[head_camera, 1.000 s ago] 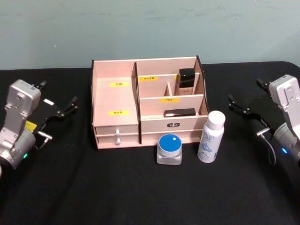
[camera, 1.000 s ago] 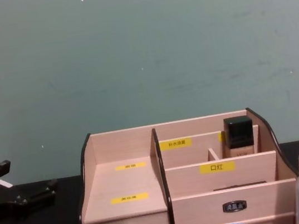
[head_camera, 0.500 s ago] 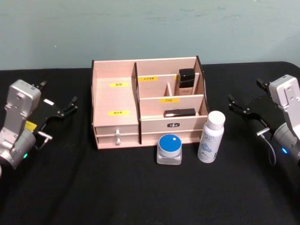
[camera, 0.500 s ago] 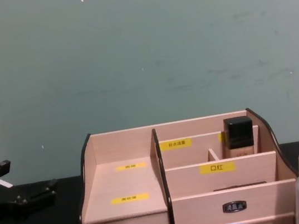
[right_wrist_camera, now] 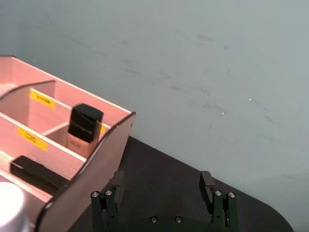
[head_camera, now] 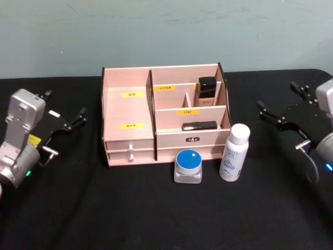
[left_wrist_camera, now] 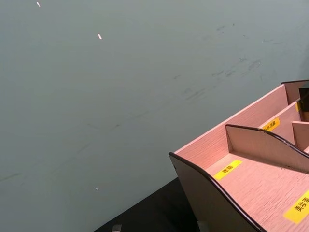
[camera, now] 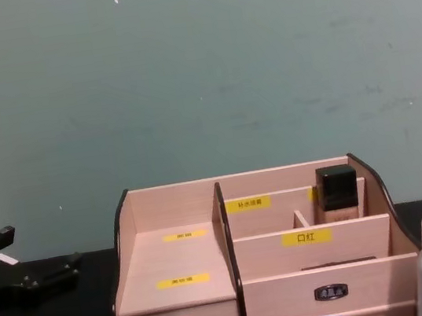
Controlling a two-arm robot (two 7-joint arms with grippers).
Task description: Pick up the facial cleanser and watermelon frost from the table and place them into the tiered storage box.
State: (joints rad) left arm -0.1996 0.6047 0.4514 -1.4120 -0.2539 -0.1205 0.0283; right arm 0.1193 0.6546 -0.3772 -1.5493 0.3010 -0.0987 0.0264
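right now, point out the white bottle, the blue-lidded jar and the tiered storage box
white bottle [head_camera: 232, 156], head view, on its labelled body
blue-lidded jar [head_camera: 188, 157], head view, on its lid
tiered storage box [head_camera: 117, 109], head view, on its bare left shelf

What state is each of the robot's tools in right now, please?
Left tool: open, holding nothing.
Right tool: open, holding nothing.

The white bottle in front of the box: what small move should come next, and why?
Probably swing the right gripper left toward the bottle: it is open and nearer than the left gripper, and the bottle stands outside the box.
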